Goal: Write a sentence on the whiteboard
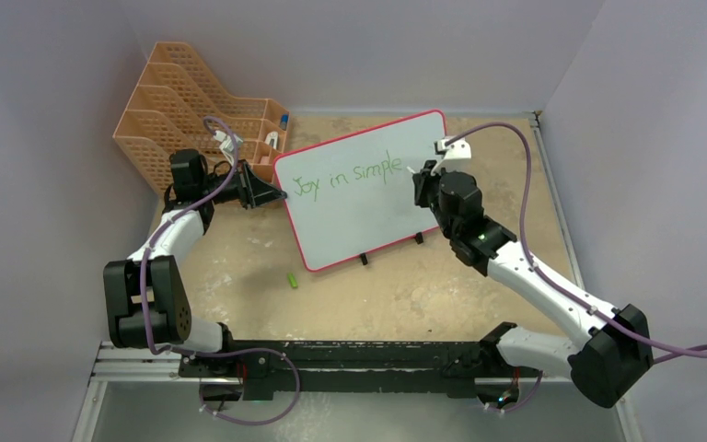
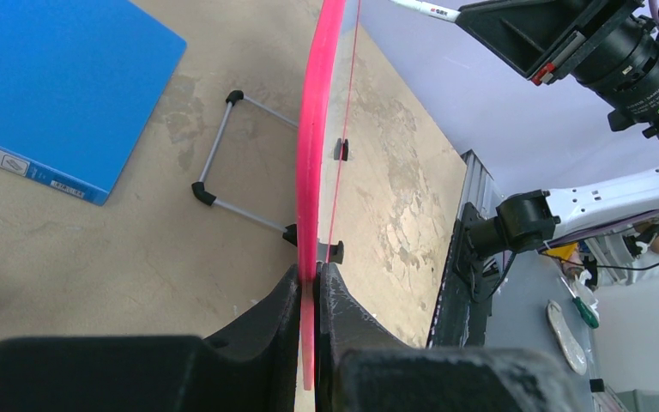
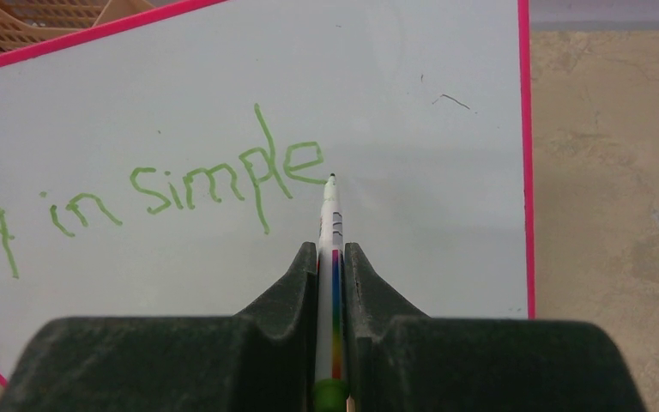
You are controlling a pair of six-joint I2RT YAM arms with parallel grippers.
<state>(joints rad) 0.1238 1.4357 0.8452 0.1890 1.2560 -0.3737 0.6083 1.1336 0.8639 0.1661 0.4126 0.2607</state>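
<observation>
Right pincer [image 3: 330,257] fingers lie closest, clenched on a white marker [image 3: 332,215] whose tip sits at the end of the final "e" on the whiteboard [image 1: 359,221]. On the board's upper half runs the sentence [image 1: 345,175], one green line reading "Joy in simple". At the board's left edge, the left pincer [image 2: 309,279] grips the pink frame. The board stands tilted on the worktop [image 1: 405,285]. A small green object [image 1: 291,279] lies just in front of it, an orange file rack [image 1: 184,101] behind its left end, and a blue folder [image 2: 60,94] behind it.

Pale lavender walls [image 1: 46,110] box in a worn tan tabletop [image 1: 239,258] — evenly lit, mottled with pale scuffs.
</observation>
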